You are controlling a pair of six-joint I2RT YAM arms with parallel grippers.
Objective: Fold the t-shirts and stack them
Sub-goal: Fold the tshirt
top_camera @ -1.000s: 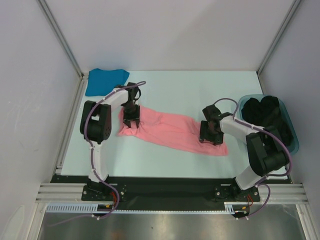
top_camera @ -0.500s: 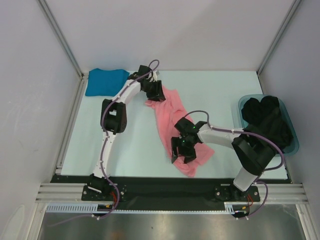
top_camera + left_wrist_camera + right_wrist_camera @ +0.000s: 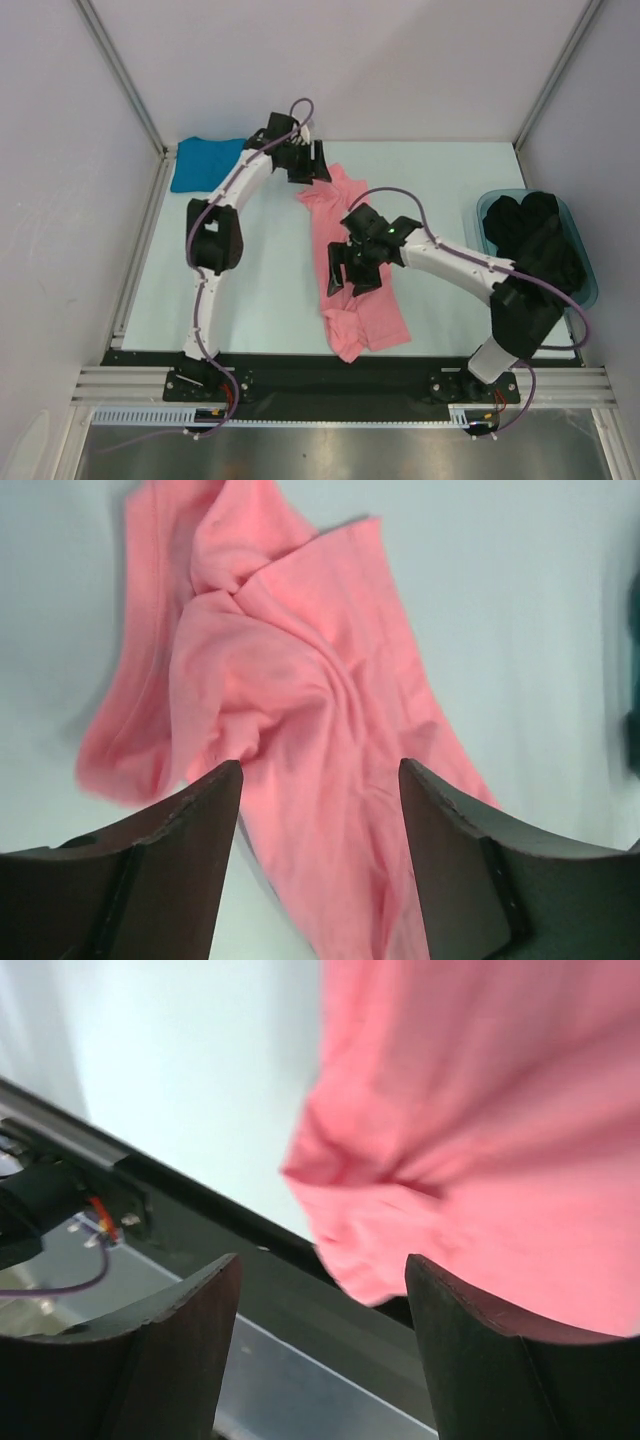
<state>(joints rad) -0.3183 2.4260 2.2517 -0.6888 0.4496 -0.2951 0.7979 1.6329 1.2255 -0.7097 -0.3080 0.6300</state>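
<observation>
Left fingers (image 3: 150,865): I read them spread wide, empty, above the pink t-shirt (image 3: 300,680) at its far end. Right fingers (image 3: 160,1350): wide apart, empty, over its middle. Shirt lies rumpled mid-counter (image 3: 260,280). Blue t-shirt (image 3: 205,163): far-left corner.

Your left arm (image 3: 240,180) and right arm (image 3: 452,263) were white tubes with black joints (image 3: 212,240), purple cables (image 3: 385,191) looped alongside, and dark wedge fingers (image 3: 170,870).

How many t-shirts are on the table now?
2. The pink t-shirt lies crumpled mid-table; the blue t-shirt sits at the far left corner. More may hide among the dark fabric in the tub.
</observation>
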